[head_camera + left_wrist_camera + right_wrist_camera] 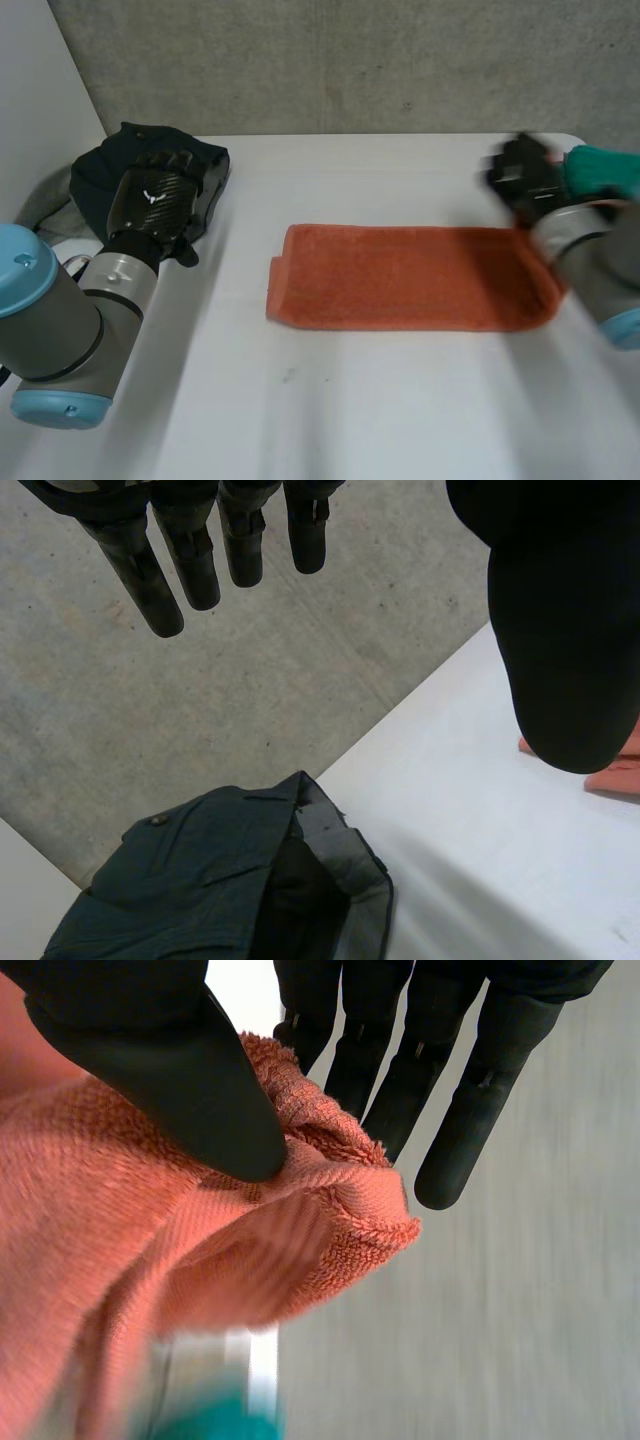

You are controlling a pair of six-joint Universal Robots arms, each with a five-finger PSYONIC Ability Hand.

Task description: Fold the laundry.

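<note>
Right hand: we log it pinching the right-end corner of the orange towel, likely to fold it over. White table carries that towel mid-surface. Dark green garment lies queued under our straight-fingered, empty left hand.

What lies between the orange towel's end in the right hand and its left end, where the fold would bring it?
Nothing visible. The right hand pinches the orange towel at its right end, and only the towel's own flat surface lies between. The dark garment sits apart, below the left hand.
</note>
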